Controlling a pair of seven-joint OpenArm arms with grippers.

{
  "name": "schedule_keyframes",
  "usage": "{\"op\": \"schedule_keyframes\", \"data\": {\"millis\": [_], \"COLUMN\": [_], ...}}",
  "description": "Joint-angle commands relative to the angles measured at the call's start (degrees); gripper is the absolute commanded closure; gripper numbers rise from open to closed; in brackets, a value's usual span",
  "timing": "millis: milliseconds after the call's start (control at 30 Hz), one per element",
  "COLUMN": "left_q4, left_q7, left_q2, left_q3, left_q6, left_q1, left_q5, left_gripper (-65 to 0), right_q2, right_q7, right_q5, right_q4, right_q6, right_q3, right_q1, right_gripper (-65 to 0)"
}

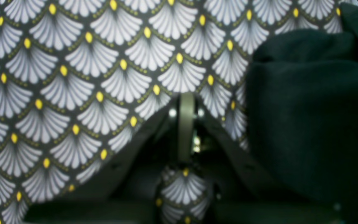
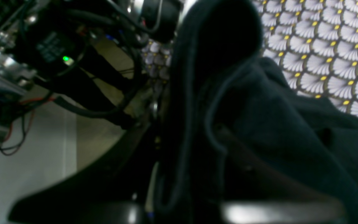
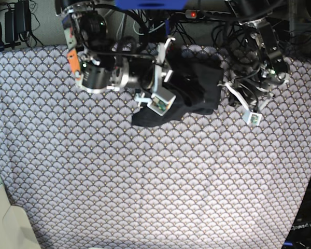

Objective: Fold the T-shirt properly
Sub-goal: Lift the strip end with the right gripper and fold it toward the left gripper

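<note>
right wrist alone shows right jaws clamped on t-shirt [image 2: 259,124]; left jaws together.

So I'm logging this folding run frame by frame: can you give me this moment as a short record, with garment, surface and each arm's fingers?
garment: black T-shirt, bunched in a heap, not flat
surface: scallop-print tablecloth under it
position: far end of the cloth, between the two arms
right gripper: fingers closed on a fold of the T-shirt, lifting it
left gripper: fingers shut, holding nothing, low over the tablecloth beside the T-shirt
fold progress: no neat fold visible yet
</note>
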Motion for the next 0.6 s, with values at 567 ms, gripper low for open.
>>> {"op": "schedule_keyframes", "data": {"millis": [567], "left_q4": [11.2], "left_q7": [12.2], "left_q2": [1.7], "left_q3": [0.4], "left_q6": [-0.8], "left_q1": [-4.7], "left_q5": [-8.6], "left_gripper": [0.0], "right_q2": [0.5], "right_q7": [1.5], "right_q5": [1.5], "right_q4": [-0.2], "right_q6": [0.4], "right_q3": [-0.1], "right_q1": [1.3], "right_gripper": [-0.1]}}
